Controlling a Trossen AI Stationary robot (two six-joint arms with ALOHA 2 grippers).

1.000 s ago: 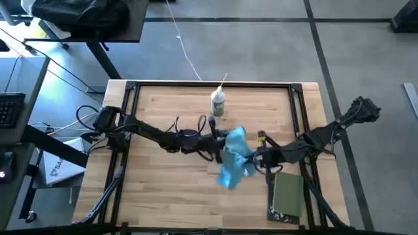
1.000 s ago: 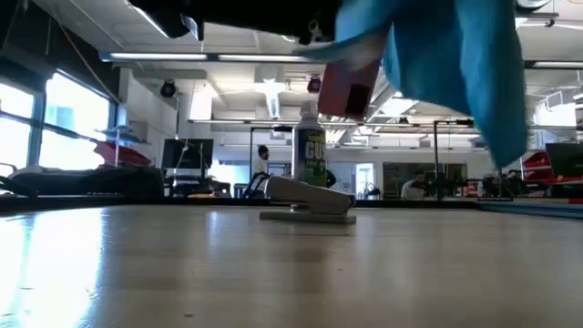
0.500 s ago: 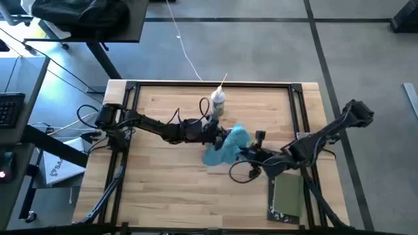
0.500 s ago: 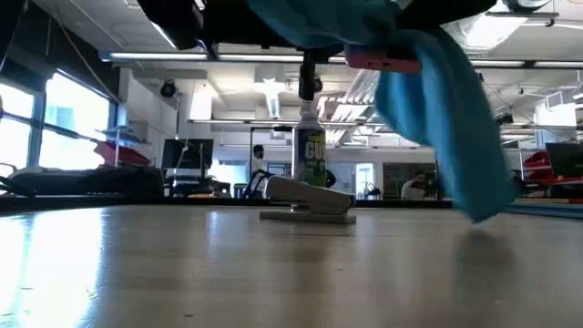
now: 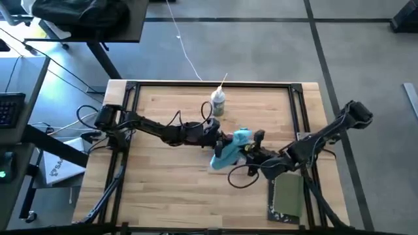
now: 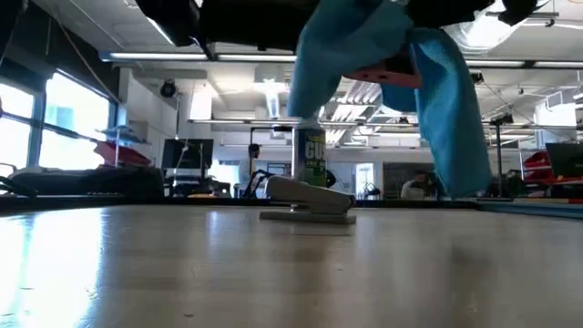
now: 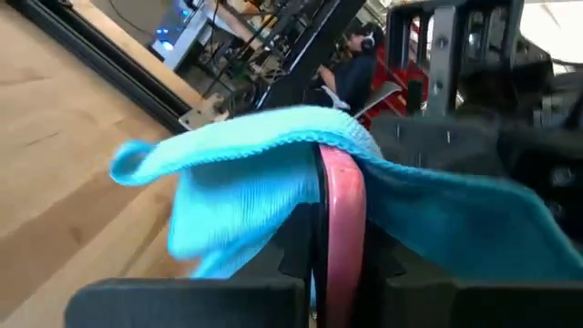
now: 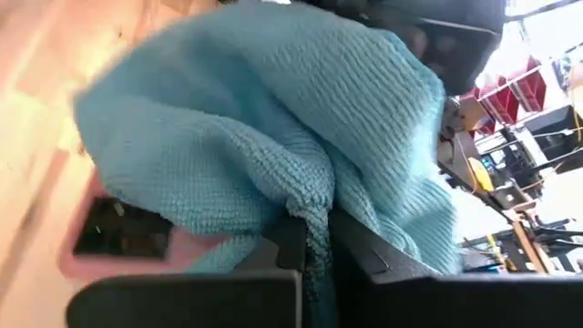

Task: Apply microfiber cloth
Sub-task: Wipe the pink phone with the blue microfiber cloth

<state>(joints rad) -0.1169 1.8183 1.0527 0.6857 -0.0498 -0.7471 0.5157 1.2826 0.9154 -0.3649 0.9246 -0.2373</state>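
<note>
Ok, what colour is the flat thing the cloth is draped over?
Pink; the flat thing under the cloth shows best in the left wrist view.

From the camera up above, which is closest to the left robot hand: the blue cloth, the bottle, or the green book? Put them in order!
From the left gripper, seen from above:
1. Cloth: right at it, mid-table, draped over a pink thing the gripper holds.
2. Bottle: farther back, near the table's far edge.
3. Book: farthest, at the near right corner, beyond the right gripper.
</note>
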